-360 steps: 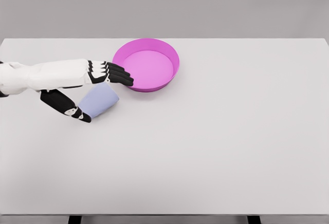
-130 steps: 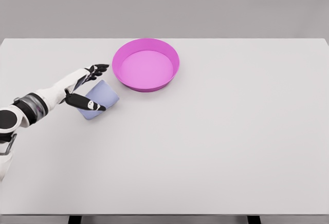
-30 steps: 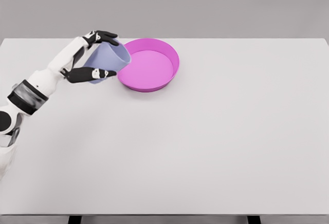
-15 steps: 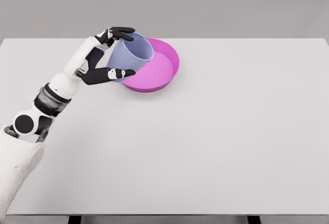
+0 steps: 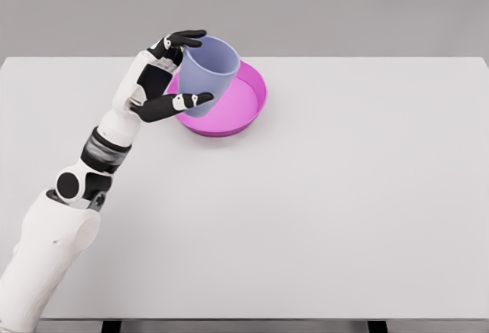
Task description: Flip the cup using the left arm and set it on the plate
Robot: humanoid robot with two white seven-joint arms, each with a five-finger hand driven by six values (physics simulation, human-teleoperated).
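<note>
worktop point(image 5: 321, 195): white, wide, carries the plate.
left arm point(image 5: 84, 188): white, enters from lower left, reaches up toward the plate.
plate point(image 5: 248, 100): magenta, shallow-walled, on the worktop at upper centre-left.
cup point(image 5: 208, 69): pale blue, mouth up, slightly tilted, held above the plate's left part.
left hand point(image 5: 164, 81): fingers point(image 5: 183, 102) closed around the cup's side, thumb below, index over the rim edge.
</note>
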